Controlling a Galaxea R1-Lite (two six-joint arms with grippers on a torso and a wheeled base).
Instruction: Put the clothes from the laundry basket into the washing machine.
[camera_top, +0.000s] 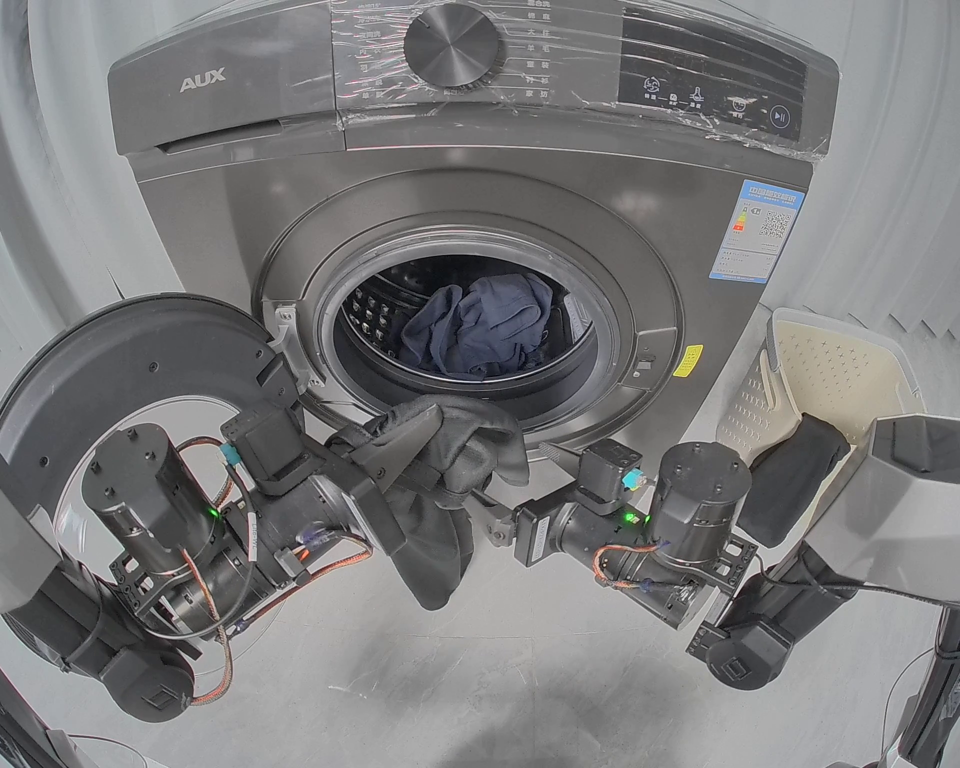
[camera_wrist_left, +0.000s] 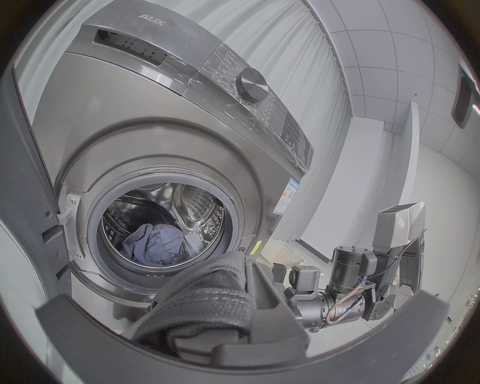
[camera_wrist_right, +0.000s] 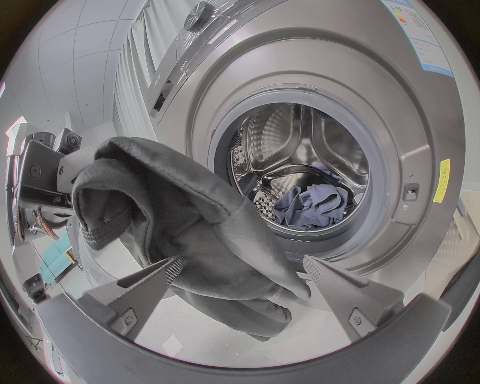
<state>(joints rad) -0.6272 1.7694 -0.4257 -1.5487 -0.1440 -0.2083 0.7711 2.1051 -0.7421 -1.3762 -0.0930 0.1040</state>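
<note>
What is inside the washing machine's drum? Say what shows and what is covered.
A crumpled blue garment lies low in the drum, with bare metal wall around it. Whatever lies under the garment is hidden.

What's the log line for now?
left gripper shut on grey garment; right gripper open; blue garment in drum; black garment in laundry basket

We see bright, even light; glare on plastic film (camera_top: 580, 90) over washing machine (camera_top: 220, 210) top; drum (camera_top: 375, 310) darker inside, steel glinting; wrist views bend at edges, dark corners.
</note>
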